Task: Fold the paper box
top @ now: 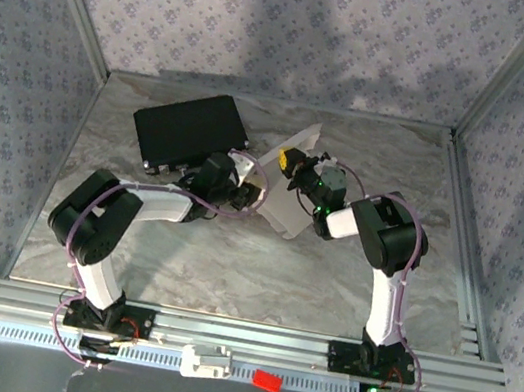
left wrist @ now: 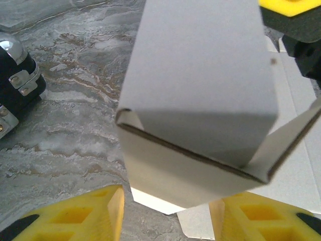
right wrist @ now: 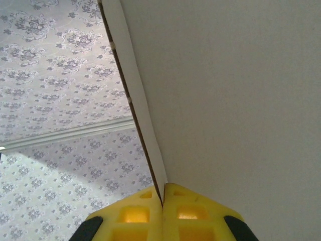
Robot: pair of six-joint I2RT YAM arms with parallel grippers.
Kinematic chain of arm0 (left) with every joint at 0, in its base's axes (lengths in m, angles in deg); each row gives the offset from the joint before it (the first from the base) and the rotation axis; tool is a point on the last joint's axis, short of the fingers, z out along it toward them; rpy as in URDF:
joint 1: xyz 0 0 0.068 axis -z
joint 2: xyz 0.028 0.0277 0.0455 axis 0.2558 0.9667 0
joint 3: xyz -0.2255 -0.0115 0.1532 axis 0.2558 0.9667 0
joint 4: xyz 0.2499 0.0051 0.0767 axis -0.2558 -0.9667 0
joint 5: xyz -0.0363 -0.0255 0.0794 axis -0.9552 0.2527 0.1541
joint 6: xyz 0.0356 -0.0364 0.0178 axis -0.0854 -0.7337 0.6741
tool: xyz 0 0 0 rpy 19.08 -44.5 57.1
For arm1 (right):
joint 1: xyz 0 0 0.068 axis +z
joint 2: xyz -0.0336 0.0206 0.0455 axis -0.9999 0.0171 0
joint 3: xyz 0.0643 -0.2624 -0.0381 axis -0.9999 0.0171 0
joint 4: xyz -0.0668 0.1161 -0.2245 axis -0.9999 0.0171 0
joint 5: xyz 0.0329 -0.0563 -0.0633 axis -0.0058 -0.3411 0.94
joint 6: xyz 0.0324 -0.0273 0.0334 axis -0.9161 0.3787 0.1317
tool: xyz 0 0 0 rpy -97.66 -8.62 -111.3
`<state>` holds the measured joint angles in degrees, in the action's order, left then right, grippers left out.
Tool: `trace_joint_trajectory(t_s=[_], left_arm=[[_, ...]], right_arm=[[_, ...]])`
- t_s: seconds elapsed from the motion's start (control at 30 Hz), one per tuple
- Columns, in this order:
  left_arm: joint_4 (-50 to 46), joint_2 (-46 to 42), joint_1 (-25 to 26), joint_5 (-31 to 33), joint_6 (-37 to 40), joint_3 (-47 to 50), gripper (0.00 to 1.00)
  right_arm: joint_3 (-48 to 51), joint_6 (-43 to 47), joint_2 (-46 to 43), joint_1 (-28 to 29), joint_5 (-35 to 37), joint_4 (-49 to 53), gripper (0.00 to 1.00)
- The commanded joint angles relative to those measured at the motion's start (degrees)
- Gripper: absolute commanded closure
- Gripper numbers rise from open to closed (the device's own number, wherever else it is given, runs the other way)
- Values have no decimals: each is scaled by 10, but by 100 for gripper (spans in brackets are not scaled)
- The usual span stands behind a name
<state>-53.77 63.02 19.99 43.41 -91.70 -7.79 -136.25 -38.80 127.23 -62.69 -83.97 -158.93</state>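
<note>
Paper box sits mid-frame in the overhead view, on the marbled surface, between the two arms. Part of it seems to be lifted rather than lying flat.

To the upper left of centre lies the black case, near the box and taking no part in the work.

Moving right, the left fingers show at the bottom of their own camera's frame. They stand partly apart with nothing between them. The box is just beyond their tips, and I cannot tell whether they touch its lower wall. In that view one broad panel is already folded over a side wall, making a corner at centre-left. The seam gapes, though, and a flap at the right edge sticks out loose. More unfolded sheet lies flat behind and below.

Further right, the right fingers are pressed together on the thin edge of a white panel. The panel runs up from them across the right of that frame, so they have hold of the box by that edge.

By my reading the job is roughly half done, as the body has begun to take shape and one wall stands. What is left is to bring in the loose flap, tuck the tabs and close the remaining sides.
</note>
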Motion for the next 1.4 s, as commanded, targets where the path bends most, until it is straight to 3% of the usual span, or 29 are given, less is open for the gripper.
trace_joint_trajectory(t_s=[0.0, 0.83, 1.2, 1.37], left_arm=[[48, 8, 1, 46, -29, -21, 50], [111, 47, 5, 116, -84, -29, 51], [120, 48, 5, 92, -71, -33, 69], [122, 47, 4, 78, -46, -31, 69]], right_arm=[[13, -12, 4, 15, -6, 7, 100], [25, -16, -20, 47, 65, 101, 100], [17, -24, -48, 52, 78, 179, 100], [12, -23, -66, 52, 72, 227, 100]])
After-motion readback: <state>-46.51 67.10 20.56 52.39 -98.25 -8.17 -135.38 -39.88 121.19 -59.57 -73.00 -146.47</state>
